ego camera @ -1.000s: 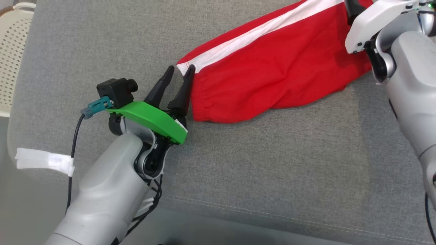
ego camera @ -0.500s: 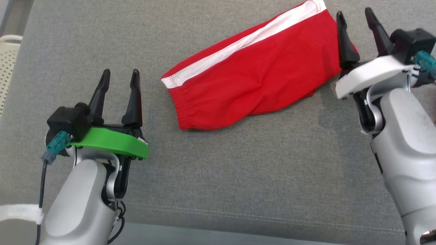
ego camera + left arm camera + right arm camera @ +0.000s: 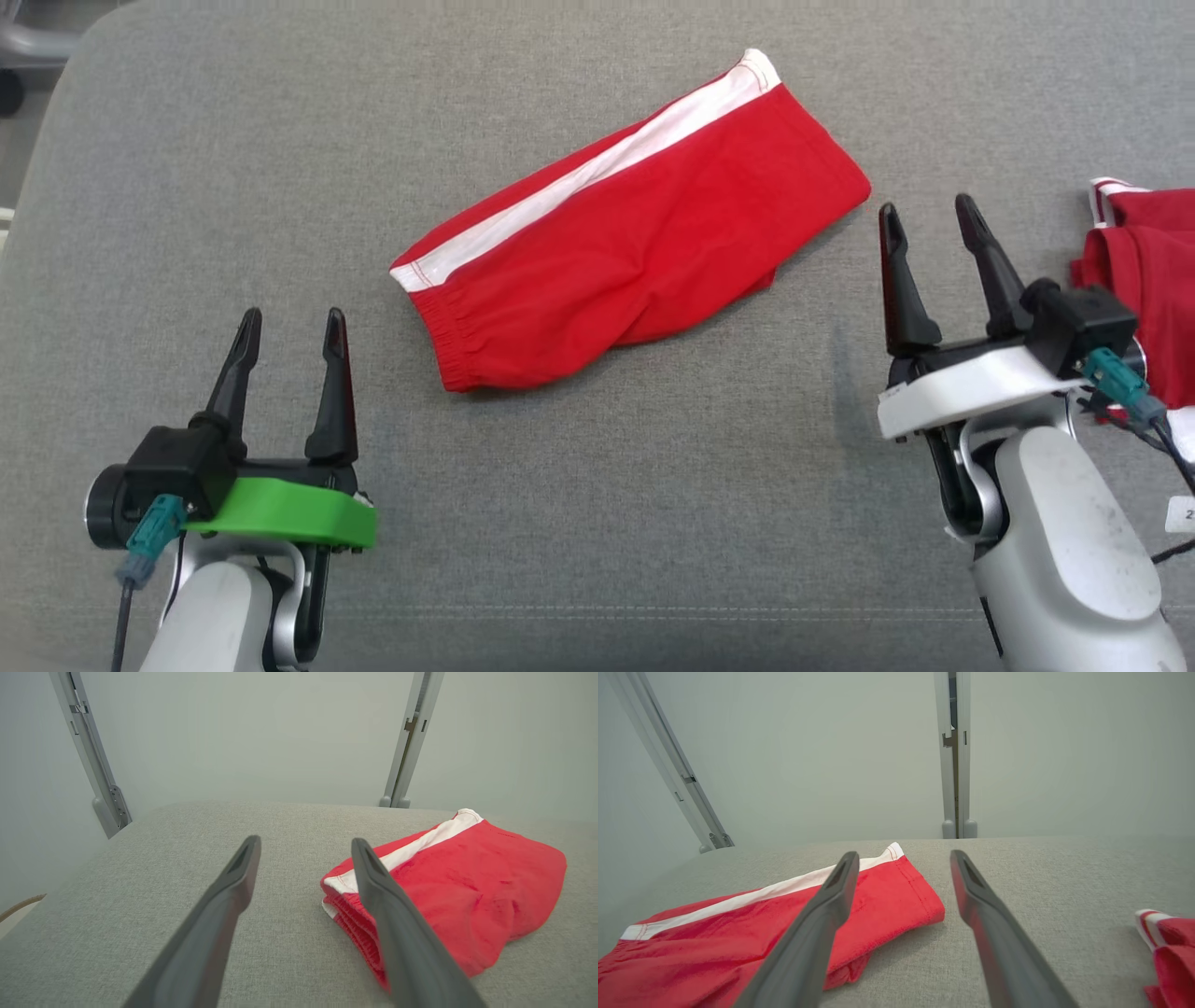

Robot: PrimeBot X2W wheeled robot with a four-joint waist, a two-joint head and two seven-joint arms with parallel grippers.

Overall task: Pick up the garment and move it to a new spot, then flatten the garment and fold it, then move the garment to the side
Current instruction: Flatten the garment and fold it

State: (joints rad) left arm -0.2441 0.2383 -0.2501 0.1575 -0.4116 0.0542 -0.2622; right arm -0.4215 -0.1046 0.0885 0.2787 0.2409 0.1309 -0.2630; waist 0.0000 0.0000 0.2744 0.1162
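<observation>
Garment point(image 3: 635, 233): red shorts with a white side stripe, folded, lying flat mid-frame on the grey bench point(image 3: 233, 168). It runs diagonally, elastic waistband at lower left, hem at upper right. No contact with either gripper.

Left gripper point(image 3: 292, 322): lower left, open, empty, well apart from the waistband with bare bench between.

Right gripper point(image 3: 926, 210): right of centre, open, empty, near the hem corner but not touching.

Second red garment point(image 3: 1139, 271) at the right frame edge, just beside the right wrist.

Bench's rounded corner is at upper left. Open fabric above, left of and below the shorts.
</observation>
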